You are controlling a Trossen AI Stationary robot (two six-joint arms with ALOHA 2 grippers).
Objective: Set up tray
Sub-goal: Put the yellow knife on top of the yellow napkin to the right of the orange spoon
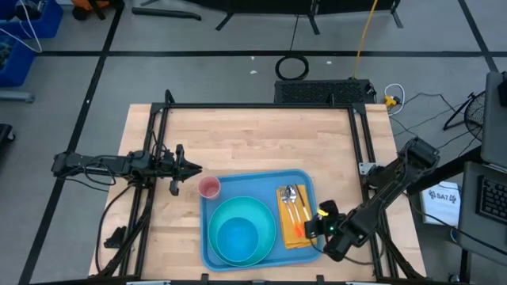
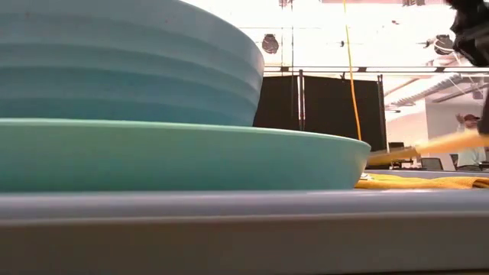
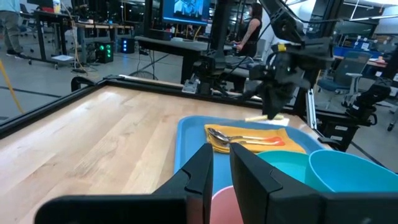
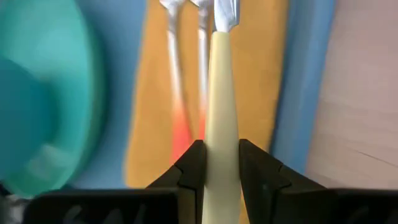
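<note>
Right gripper (image 4: 217, 168) pinching cream-handled utensil (image 4: 221, 112), head cut off, above yellow-orange napkin (image 4: 264, 81) on blue plastic tray (image 1: 238, 186); left gripper (image 3: 221, 171) nearly closed near pink cup (image 1: 209, 187), mostly hidden.

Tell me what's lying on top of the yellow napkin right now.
On the napkin lie a spoon and an orange-handled utensil. The right claw holds a cream-handled utensil over them. The napkin hides the tray beneath.
</note>
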